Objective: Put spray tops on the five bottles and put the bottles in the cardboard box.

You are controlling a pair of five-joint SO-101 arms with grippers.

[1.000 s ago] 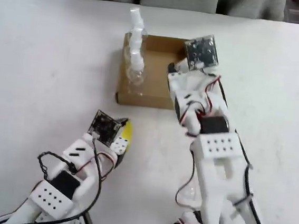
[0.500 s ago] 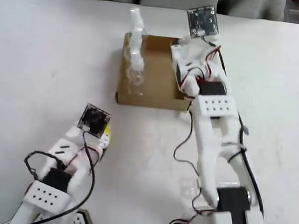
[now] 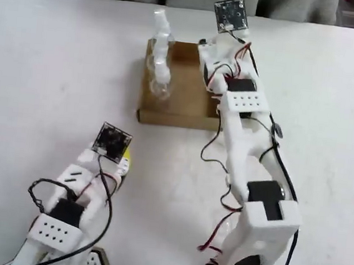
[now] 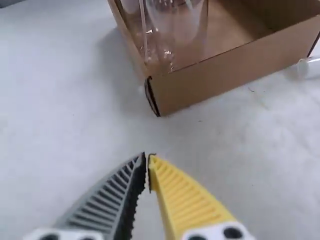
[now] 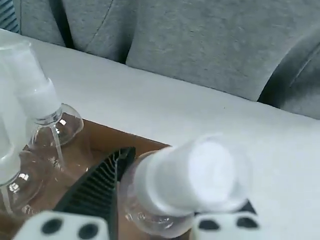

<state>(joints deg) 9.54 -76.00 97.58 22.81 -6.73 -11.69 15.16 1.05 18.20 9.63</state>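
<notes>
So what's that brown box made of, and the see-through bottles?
The box looks like plain matte brown cardboard, with a folded seam at its corner. The bottles look like clear glossy plastic, maybe glass: the box shows through them and they glint. Their spray tops look like cloudy white plastic.

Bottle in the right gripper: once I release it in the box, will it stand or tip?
Likely tippy: the bottle looks clear and empty, so light, under a tall spray top. Its smooth round body may roll if it falls. Bottles upright in the cardboard box suggest it stands if set straight.
</notes>
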